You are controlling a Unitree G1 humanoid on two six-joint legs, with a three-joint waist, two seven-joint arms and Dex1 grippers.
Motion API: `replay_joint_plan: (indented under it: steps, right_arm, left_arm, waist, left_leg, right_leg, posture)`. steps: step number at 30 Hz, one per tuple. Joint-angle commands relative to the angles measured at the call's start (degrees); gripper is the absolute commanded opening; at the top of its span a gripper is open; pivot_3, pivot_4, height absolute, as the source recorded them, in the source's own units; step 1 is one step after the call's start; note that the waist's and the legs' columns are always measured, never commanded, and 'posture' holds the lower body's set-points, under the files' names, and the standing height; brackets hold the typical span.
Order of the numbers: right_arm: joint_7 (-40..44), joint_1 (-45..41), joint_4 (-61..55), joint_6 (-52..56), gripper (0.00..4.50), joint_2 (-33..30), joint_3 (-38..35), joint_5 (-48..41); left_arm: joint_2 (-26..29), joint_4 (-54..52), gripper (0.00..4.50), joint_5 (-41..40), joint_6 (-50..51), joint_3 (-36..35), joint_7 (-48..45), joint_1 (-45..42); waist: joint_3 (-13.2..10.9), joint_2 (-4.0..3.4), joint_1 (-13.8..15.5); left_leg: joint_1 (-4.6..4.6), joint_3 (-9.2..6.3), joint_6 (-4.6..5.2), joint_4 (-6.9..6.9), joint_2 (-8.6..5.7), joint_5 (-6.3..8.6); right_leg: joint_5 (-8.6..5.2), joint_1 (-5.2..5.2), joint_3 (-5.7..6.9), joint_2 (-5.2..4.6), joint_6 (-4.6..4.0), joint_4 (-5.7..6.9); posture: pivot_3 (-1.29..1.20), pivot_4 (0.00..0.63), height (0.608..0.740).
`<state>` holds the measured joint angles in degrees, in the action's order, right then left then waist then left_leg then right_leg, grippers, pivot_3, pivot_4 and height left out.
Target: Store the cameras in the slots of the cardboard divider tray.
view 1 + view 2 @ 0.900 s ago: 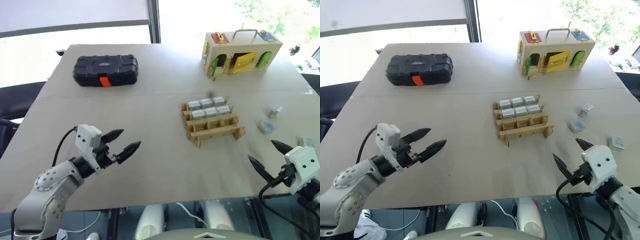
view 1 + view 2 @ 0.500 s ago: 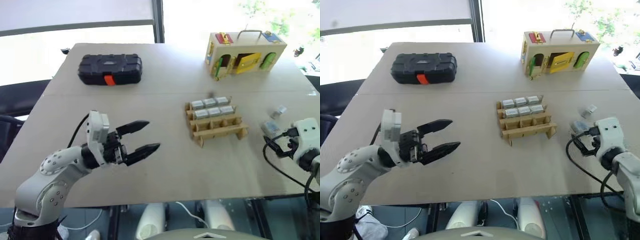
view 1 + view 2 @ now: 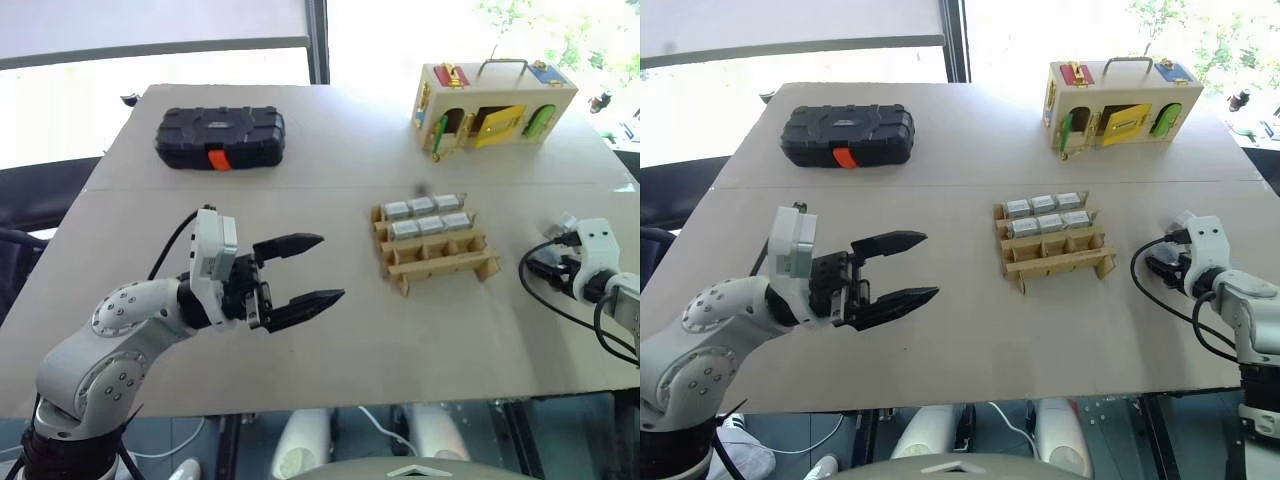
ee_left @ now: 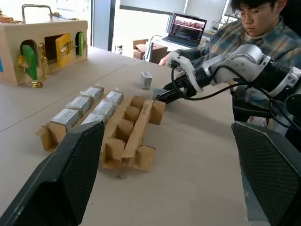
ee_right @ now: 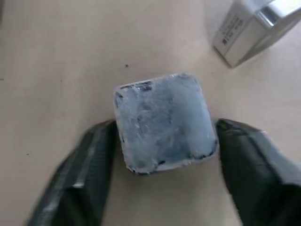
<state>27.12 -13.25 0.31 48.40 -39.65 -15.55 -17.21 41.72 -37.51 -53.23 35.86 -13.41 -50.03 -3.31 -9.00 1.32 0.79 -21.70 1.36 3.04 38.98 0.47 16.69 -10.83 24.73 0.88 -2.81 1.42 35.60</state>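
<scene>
Right wrist view has a scuffed silver-grey square block, flat on the bench (image 5: pixel 56 56) between the right gripper's (image 5: pixel 162 172) jaws, touching neither. Six more fill two rows of the cardboard divider tray (image 3: pixel 436 245) mid-bench. Left gripper (image 3: pixel 315 270) jaws wide apart.

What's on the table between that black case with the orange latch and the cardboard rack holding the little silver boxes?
Nothing: bare tabletop separates the black case from the cardboard divider tray, as both head views show.
</scene>
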Motion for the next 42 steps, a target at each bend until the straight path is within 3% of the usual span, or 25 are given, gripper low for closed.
replay_joint_plan:
  steps: [1,6,8,11,15,18,23,26,30,31,32,34,36,39,42]
  right_arm:
    - [0.9,1.0,-1.5,-6.4,1.97,-2.2,0.1,2.5]
    - [6.8,9.8,-20.3,-19.7,1.97,-8.5,0.6,6.4]
    - [9.0,12.2,-28.7,-22.5,1.97,-10.9,1.4,7.7]
    - [9.5,9.9,-42.2,-20.9,1.97,-11.6,6.0,6.7]
    - [7.4,1.6,-49.7,-16.5,1.97,-10.0,17.0,10.2]
    - [6.3,-3.1,-52.4,-13.3,1.97,-8.8,22.0,12.4]
    - [5.3,-6.8,-55.6,-7.1,1.97,-7.1,23.5,12.7]
    - [4.7,-7.7,-57.3,-4.0,1.97,-6.4,23.1,12.3]
    - [4.8,-8.1,-59.0,-0.6,1.97,-4.9,22.4,10.8]
    - [4.8,-8.0,-59.3,0.0,3.01,-4.5,22.2,10.4]
    - [4.7,-7.7,-59.6,0.5,3.34,-4.1,21.9,10.1]
    - [4.0,-6.9,-60.2,1.6,4.36,-3.5,21.2,9.9]
    - [3.2,-2.6,-60.3,3.0,4.5,-2.3,17.7,9.2]
    - [6.6,10.2,-59.4,2.2,4.5,4.6,3.9,1.8]
    - [11.7,19.3,-57.9,-3.2,4.5,4.7,-5.7,-0.8]
  left_arm:
    - [-0.3,-1.7,4.5,-3.2,2.0,0.3,4.0,-1.9]
    - [0.2,3.4,4.5,-21.6,18.4,4.2,26.0,-12.4]
    - [-1.0,8.9,4.5,-30.5,21.7,6.7,30.3,-17.7]
    - [-5.4,16.5,4.5,-34.4,25.6,11.7,35.6,-24.5]
    - [-12.8,27.3,4.5,-36.2,28.0,14.7,38.7,-33.4]
    - [-15.9,32.4,4.5,-32.9,30.0,16.4,37.6,-38.2]
    - [-18.2,35.0,4.5,-29.4,32.3,17.0,32.9,-40.8]
    - [-18.7,35.4,3.72,-26.9,33.6,17.5,29.9,-41.3]
    - [-20.0,36.6,1.83,-23.9,33.9,17.2,27.6,-42.3]
    - [-20.3,37.1,1.32,-23.3,33.9,17.1,27.1,-42.8]
    - [-20.6,37.6,0.93,-22.5,33.8,17.0,26.3,-43.5]
    - [-21.0,38.1,0.83,-20.5,33.4,16.9,24.1,-44.5]
    - [-20.0,38.3,0.83,-15.8,31.4,18.7,20.2,-45.7]
    - [-16.5,40.0,0.83,-1.1,21.2,27.9,8.0,-48.2]
    - [-16.5,46.6,0.83,10.4,11.3,35.1,-2.1,-51.1]
  waist:
    - [0.0,-0.01,0.0]
    - [-0.1,-0.16,0.0]
    - [-0.1,-0.17,-0.3]
    - [-0.1,-0.12,-0.6]
    - [-0.1,-0.05,-0.6]
    - [-0.1,0.03,-0.1]
    - [-0.1,0.03,0.0]
    - [-0.1,0.03,0.0]
    - [-0.1,0.03,0.0]
    - [-0.1,0.03,0.0]
    - [-0.1,0.03,0.0]
    - [-0.1,0.03,0.0]
    - [-0.1,0.05,0.1]
    - [-0.1,0.08,0.5]
    - [-0.1,-0.08,0.6]
  left_leg:
    - [0.0,-0.01,0.0,0.0,0.0,0.0]
    - [-0.08,-0.21,0.0,0.08,0.03,0.0]
    - [-0.04,-0.2,0.0,0.08,0.04,0.0]
    - [0.02,-0.17,-0.01,0.09,0.09,-0.01]
    - [0.07,-0.2,-0.06,0.18,0.07,-0.04]
    - [-0.02,-0.26,-0.33,0.27,-0.08,-0.19]
    - [-0.14,-0.24,-0.38,0.23,-0.13,-0.21]
    - [-0.19,-0.27,-0.39,0.18,-0.16,-0.21]
    - [-0.21,-0.27,-0.39,0.2,-0.19,-0.21]
    - [-0.2,-0.26,-0.39,0.22,-0.2,-0.21]
    - [-0.18,-0.25,-0.38,0.23,-0.2,-0.21]
    - [-0.14,-0.26,-0.38,0.23,-0.21,-0.21]
    - [-0.13,-0.27,-0.38,0.22,-0.22,-0.21]
    - [-0.18,-0.35,-0.38,0.21,-0.32,-0.21]
    - [-0.21,-0.27,-0.36,0.15,-0.38,-0.2]
  right_leg:
    - [0.0,0.0,0.0,0.0,0.0,0.01]
    - [0.05,0.01,-0.02,0.0,0.41,0.14]
    - [0.02,0.02,-0.01,0.02,0.46,0.2]
    - [0.0,0.01,0.05,0.1,0.49,0.22]
    - [0.0,-0.06,0.1,0.12,0.48,0.25]
    - [0.12,-0.04,0.19,0.06,0.26,0.23]
    - [0.12,0.01,0.15,-0.04,0.25,0.09]
    - [0.08,0.03,0.21,-0.15,0.32,0.06]
    - [0.08,0.02,0.22,-0.19,0.32,0.05]
    - [0.07,0.02,0.21,-0.19,0.31,0.05]
    - [0.04,0.01,0.2,-0.19,0.26,0.06]
    - [-0.02,0.01,0.19,-0.17,0.16,0.15]
    - [-0.02,0.01,0.2,-0.14,0.16,0.17]
    - [-0.02,-0.06,0.38,-0.14,0.17,0.09]
    - [0.06,-0.03,0.27,-0.16,0.34,0.01]
  posture:
    - [0.0,0.15,0.74]
    - [0.0,0.15,0.74]
    - [0.0,0.15,0.74]
    - [0.0,0.15,0.74]
    - [0.0,0.15,0.74]
    - [0.0,0.15,0.74]
    - [0.0,0.15,0.74]
    - [0.0,0.15,0.74]
    - [0.0,0.15,0.74]
    - [0.0,0.15,0.74]
    - [0.0,0.15,0.74]
    - [0.0,0.15,0.74]
    - [0.0,0.15,0.74]
    - [0.0,0.15,0.74]
    - [0.0,0.15,0.74]
